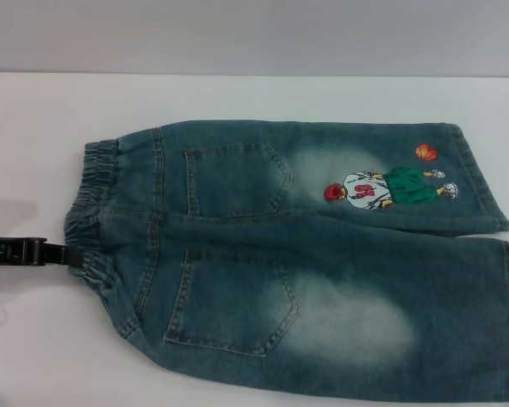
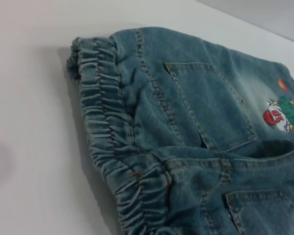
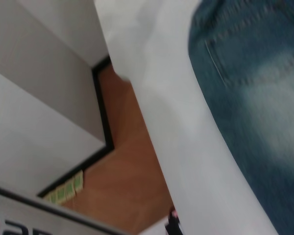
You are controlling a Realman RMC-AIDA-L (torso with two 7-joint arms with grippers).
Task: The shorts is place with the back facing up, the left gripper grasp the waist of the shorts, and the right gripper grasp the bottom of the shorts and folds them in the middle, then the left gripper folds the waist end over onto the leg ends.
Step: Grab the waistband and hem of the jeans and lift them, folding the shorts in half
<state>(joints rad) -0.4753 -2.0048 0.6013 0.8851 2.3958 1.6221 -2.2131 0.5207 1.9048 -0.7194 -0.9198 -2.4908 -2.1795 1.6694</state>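
Shorts (image 1: 305, 263), one pair, spread flat and back side up on a white counter (image 1: 237, 97). Two patch pockets showing, one per leg (image 1: 236, 180) and (image 1: 233, 303), plus two pale bleached patches. One cartoon basketball player (image 1: 382, 188) and one orange ball (image 1: 426, 153) stitched on the far leg, close to its hem. Long axis running across the counter from side to side: ruffled waist (image 1: 93, 220) pointing to the robot's left, two straight leg ends (image 1: 496, 254) to its right, the nearer hem running off the picture's edge. Left claw (image 1: 66, 254) reaching in low from the left edge, tip touching the gathered waist at mid-band; how far open, cannot tell, nor whether any cloth is pinched. Right claw out of sight in all views; its wrist camera looking past the counter's near edge at denim and an orange-brown floor (image 3: 132, 181).
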